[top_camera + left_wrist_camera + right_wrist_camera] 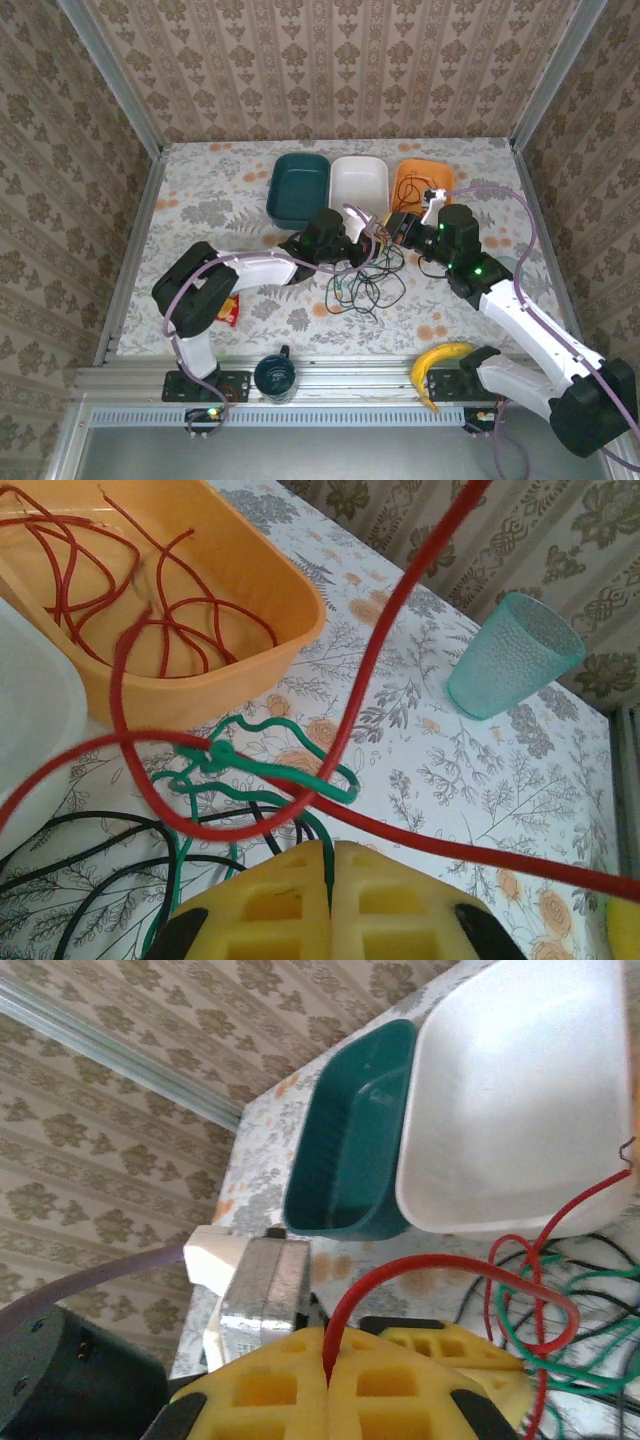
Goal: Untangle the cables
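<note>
The cables [362,283] lie as a loose tangle of black, green and red wires on the floral table [200,210], just in front of the bins. My left gripper [374,238] reaches in over the tangle from the left. In the left wrist view its yellow fingers [270,900] are shut on a green cable [300,780], and a red cable [400,610] loops above it. My right gripper [396,228] meets it from the right. The right gripper [328,1360] is shut on the red cable [440,1263], which arches up out of its jaws. More red cable [190,610] lies in the orange bin [260,570].
A teal bin [300,187], a white bin [358,183] and the orange bin [422,183] stand in a row at the back. A teal cup [510,655] stands right of the tangle. A dark mug [274,375], a banana [440,365] and a red packet [229,310] lie near the front edge.
</note>
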Robot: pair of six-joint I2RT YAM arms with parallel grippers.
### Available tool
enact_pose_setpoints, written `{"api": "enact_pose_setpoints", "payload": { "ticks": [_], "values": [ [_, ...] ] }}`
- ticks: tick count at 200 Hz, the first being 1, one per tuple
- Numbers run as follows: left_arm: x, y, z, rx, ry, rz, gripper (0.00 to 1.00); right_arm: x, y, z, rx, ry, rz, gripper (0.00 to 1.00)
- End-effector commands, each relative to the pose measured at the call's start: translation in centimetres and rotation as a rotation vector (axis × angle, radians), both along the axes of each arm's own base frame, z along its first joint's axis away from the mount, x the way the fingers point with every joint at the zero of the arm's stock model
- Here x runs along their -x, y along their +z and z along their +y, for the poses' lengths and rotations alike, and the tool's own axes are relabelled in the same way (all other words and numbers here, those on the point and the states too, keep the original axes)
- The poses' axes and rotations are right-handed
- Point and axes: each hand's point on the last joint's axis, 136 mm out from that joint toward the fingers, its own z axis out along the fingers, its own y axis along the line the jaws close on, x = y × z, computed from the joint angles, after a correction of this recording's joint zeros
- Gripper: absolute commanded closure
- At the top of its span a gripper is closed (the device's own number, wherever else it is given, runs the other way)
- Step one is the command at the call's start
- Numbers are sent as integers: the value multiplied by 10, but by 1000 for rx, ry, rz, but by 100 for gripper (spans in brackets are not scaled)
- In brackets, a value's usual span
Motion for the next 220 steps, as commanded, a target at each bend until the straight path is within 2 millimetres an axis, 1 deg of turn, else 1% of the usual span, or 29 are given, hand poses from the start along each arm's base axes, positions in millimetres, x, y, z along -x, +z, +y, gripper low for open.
{"api": "enact_pose_setpoints", "payload": {
  "ticks": [1, 35, 62, 80, 104, 141, 154, 173, 198, 207, 220],
  "values": [
    [-6, 0, 23, -14, 85, 8, 100, -2, 27, -22, 103, -74, -83, 100],
    [-2, -25, 61, -85, 177, 38, 100, -3, 47, -57, 209, -197, -146, 100],
    [3, -38, 87, -138, 240, 46, 100, -2, 59, -94, 306, -344, -176, 100],
    [2, -44, 101, -172, 286, 45, 100, 0, 70, -114, 339, -422, -207, 100],
    [0, -47, 111, -188, 314, 44, 100, 2, 85, -133, 352, -498, -241, 100],
    [-1, -46, 113, -197, 322, 37, 100, -7, 95, -135, 320, -503, -281, 100],
    [-2, -44, 114, -195, 327, 33, 100, -11, 101, -135, 306, -510, -311, 100],
    [-3, -43, 115, -191, 334, 32, 100, -20, 115, -131, 292, -500, -368, 100],
    [-1, -42, 116, -191, 334, 35, 100, -34, 132, -131, 334, -506, -416, 100],
    [0, -42, 116, -190, 335, 36, 100, -41, 134, -130, 365, -506, -430, 100],
    [0, -43, 117, -189, 336, 39, 100, -54, 127, -130, 411, -503, -419, 100]
  ]
}}
